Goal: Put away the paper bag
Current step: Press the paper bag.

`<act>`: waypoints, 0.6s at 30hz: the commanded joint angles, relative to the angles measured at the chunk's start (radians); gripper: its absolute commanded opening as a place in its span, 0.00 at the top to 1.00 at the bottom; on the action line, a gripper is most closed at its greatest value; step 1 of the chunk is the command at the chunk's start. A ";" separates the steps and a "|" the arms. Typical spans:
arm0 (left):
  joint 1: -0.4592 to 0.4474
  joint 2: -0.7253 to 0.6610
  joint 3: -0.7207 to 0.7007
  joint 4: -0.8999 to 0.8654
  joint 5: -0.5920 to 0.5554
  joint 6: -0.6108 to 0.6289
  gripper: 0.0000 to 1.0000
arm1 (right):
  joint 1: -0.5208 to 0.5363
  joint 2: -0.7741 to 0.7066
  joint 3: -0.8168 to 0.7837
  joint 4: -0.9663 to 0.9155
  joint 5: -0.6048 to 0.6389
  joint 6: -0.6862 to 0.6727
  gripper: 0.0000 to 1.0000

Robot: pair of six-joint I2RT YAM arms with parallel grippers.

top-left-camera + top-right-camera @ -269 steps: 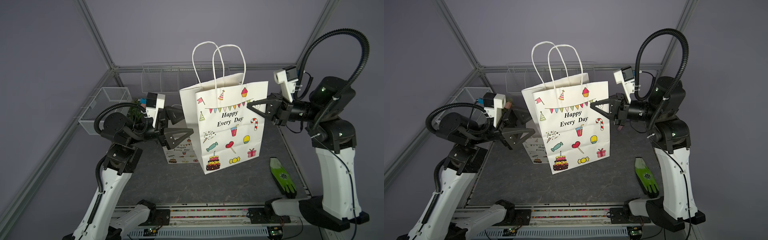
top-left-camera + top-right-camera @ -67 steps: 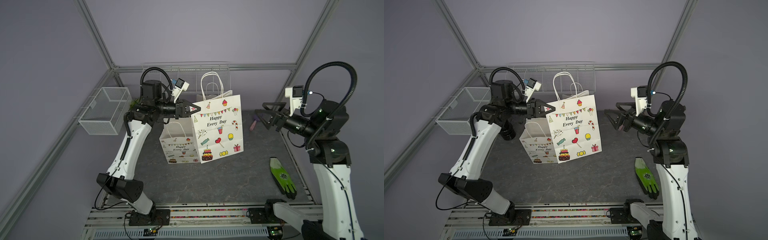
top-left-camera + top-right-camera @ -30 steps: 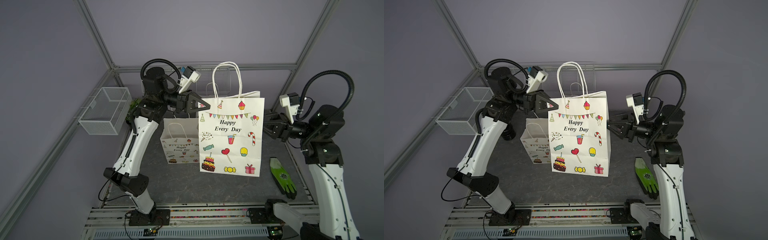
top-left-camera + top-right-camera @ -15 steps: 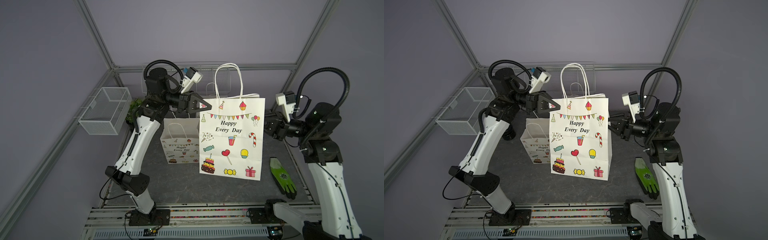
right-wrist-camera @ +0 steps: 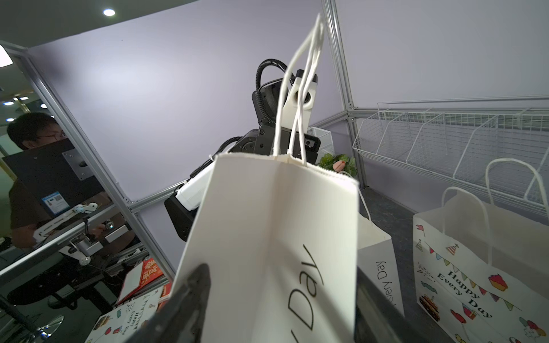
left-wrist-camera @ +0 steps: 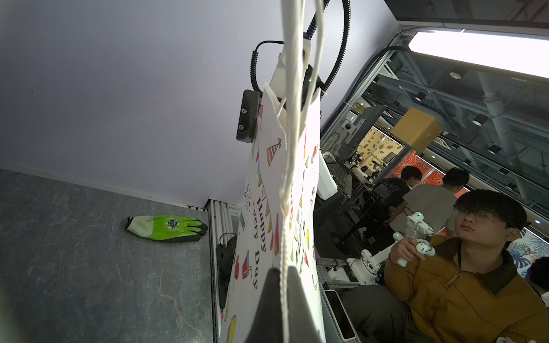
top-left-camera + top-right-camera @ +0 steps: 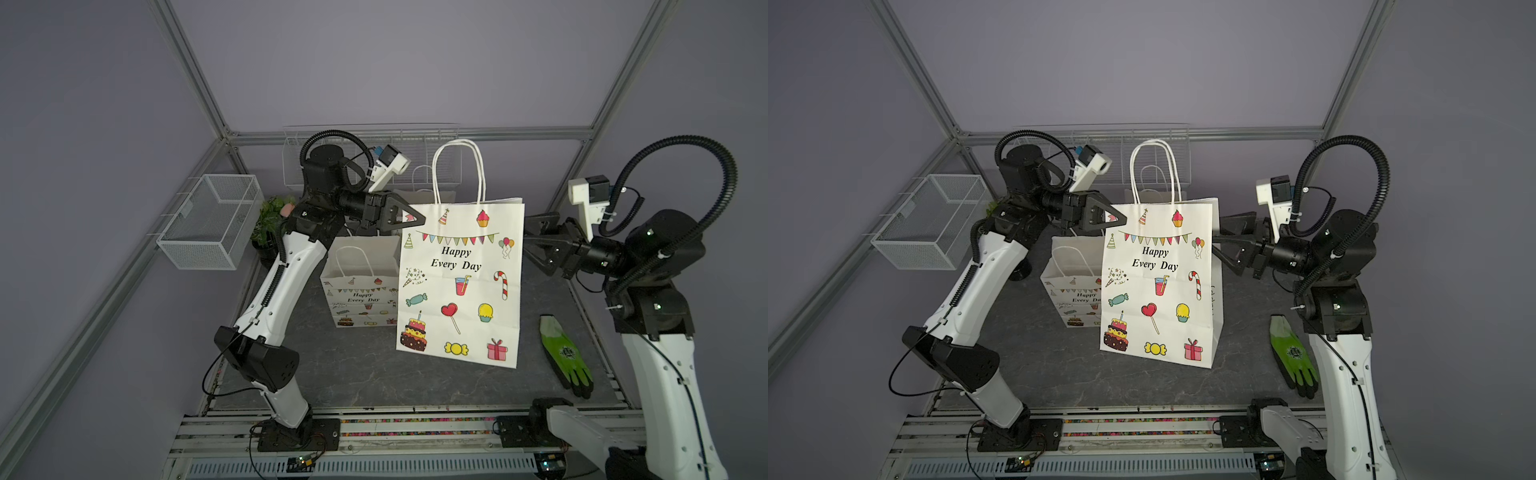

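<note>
Pinching the bag [image 7: 459, 286] at its top corner with clenched left fingers [image 7: 392, 208], upright over the middle of the counter [image 7: 357, 374], just in front of a small bag [image 7: 361, 291]; unclear whether touching down. Spreading right fingers [image 7: 1239, 220] wide, released, at the opposite side. Visible only from the right wrist: fingers [image 5: 190, 300] straddling the side fold. Only from the left wrist: paper edge clamped between fingers [image 6: 267, 306]. In both top views, a glove [image 7: 567, 359] beside the right arm.

Lilac walls [image 7: 374, 62], aluminium frame [image 7: 407, 134], dark marbled tabletop [image 7: 365, 374].
</note>
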State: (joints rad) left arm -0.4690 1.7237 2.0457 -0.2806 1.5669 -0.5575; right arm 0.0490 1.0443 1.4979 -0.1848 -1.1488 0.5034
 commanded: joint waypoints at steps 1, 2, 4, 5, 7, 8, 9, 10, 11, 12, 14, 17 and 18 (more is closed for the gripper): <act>-0.006 -0.019 0.003 0.022 0.004 -0.018 1.00 | 0.012 0.008 -0.014 0.061 -0.016 0.043 0.40; -0.007 -0.019 0.004 0.024 0.003 -0.018 1.00 | 0.014 0.010 -0.014 0.058 -0.013 0.041 0.45; -0.009 -0.019 0.006 0.023 0.002 -0.021 1.00 | 0.018 0.016 -0.009 0.039 -0.003 0.027 0.57; -0.008 -0.019 0.005 0.021 0.001 -0.023 1.00 | 0.018 0.017 -0.005 0.023 0.007 0.014 0.58; -0.008 -0.022 0.002 0.020 -0.001 -0.021 1.00 | 0.017 0.016 0.027 -0.092 0.052 -0.063 0.55; -0.009 -0.024 0.001 0.023 -0.003 -0.024 1.00 | 0.016 0.015 0.055 -0.176 0.082 -0.121 0.45; -0.008 -0.023 0.001 0.023 -0.005 -0.024 1.00 | 0.008 0.012 0.090 -0.275 0.133 -0.186 0.32; -0.008 -0.024 -0.001 0.023 -0.010 -0.028 1.00 | -0.003 0.006 0.118 -0.354 0.180 -0.231 0.22; -0.008 -0.023 0.002 0.025 -0.016 -0.033 1.00 | -0.017 0.000 0.139 -0.401 0.207 -0.254 0.16; -0.007 -0.021 0.001 0.041 -0.019 -0.050 1.00 | -0.035 -0.010 0.156 -0.438 0.222 -0.268 0.09; -0.007 -0.017 0.001 0.074 -0.020 -0.084 1.00 | -0.068 -0.029 0.183 -0.483 0.241 -0.272 0.02; -0.003 -0.010 0.007 0.110 -0.019 -0.120 1.00 | -0.082 -0.051 0.224 -0.511 0.255 -0.254 0.01; -0.004 -0.009 0.007 0.112 -0.020 -0.122 1.00 | -0.081 -0.057 0.223 -0.481 0.233 -0.226 0.01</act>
State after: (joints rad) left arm -0.4725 1.7237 2.0457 -0.2188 1.5593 -0.6262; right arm -0.0269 1.0130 1.6978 -0.6132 -0.9310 0.2920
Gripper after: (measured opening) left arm 0.046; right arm 0.994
